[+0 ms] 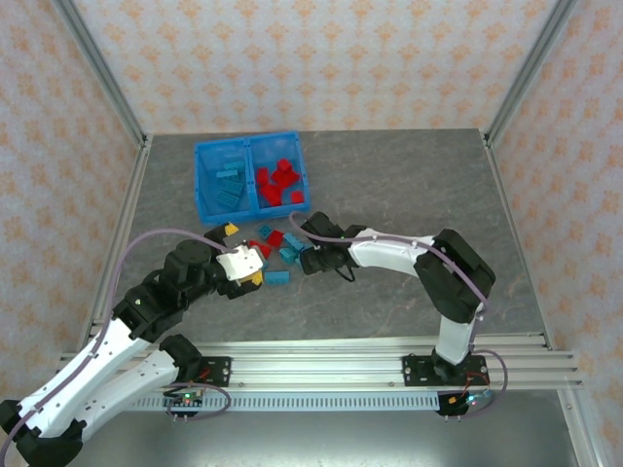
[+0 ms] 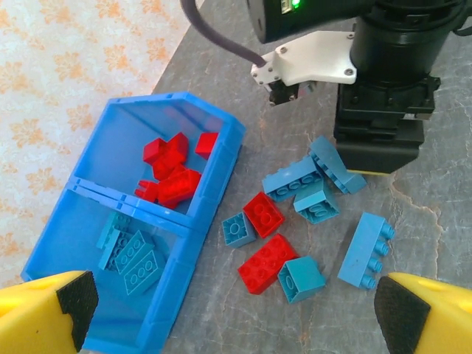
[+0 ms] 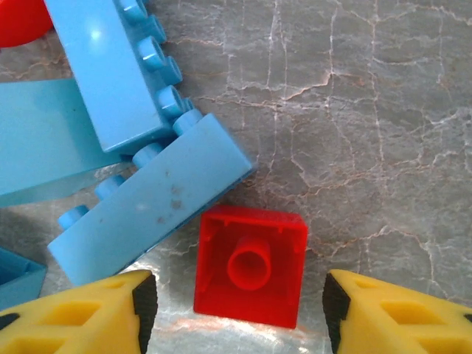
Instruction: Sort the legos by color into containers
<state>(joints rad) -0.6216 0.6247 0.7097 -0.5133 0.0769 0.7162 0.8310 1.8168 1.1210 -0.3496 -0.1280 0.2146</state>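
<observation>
The blue bin (image 1: 201,180) has teal legos (image 1: 228,185) in its left container and red legos (image 1: 280,181) in its right one. In the left wrist view the red ones (image 2: 171,177) lie beyond the divider and the teal ones (image 2: 134,258) on the near side. Loose legos lie beside the bin: a red one (image 2: 263,214), another red one (image 2: 268,263) and several teal ones (image 2: 366,249). My left gripper (image 2: 240,310) hangs open above them, holding nothing. My right gripper (image 3: 236,302) is open low over the table, with an upside-down red lego (image 3: 251,265) between its fingers and a gap on each side.
Two long teal legos (image 3: 147,203) lie just left of the red one under the right gripper. The right arm's black wrist (image 2: 380,140) stands over the right side of the pile. Bare grey table (image 1: 409,185) stretches right of the bin, with frame posts at the edges.
</observation>
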